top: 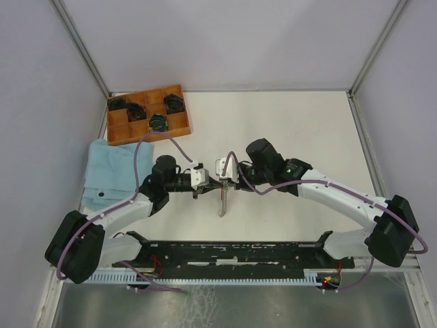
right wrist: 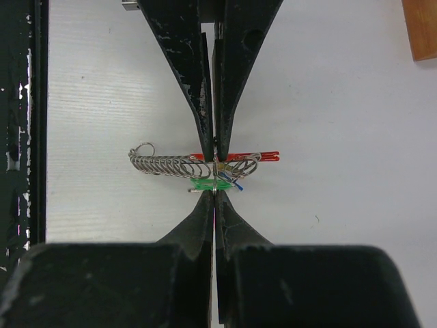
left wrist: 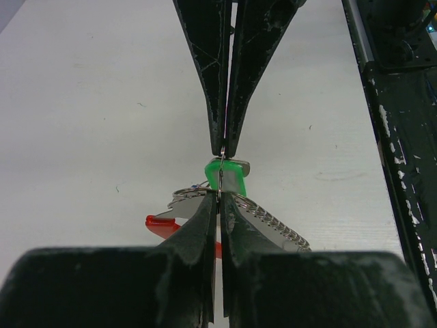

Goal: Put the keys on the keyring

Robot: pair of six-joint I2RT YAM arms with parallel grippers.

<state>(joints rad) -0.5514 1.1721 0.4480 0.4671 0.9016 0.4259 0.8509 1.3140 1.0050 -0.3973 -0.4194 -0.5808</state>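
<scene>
Both the left tool (left wrist: pixel 218 197) and right tool (right wrist: pixel 215 193) are clamped on the keyring (left wrist: pixel 188 195), green key (left wrist: pixel 227 173) between their tips.

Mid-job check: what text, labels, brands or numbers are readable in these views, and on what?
None readable.
The green-headed silver key, the metal keyring with red strap and silver chain, and the wooden compartment tray carry no legible writing.
Green marks on the dark round coils: too small to read.

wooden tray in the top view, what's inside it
Four dark round coils with green marks lie in compartments of the wooden tray; the remaining compartments show bare wood. Whatever lies beneath each coil is covered.
</scene>
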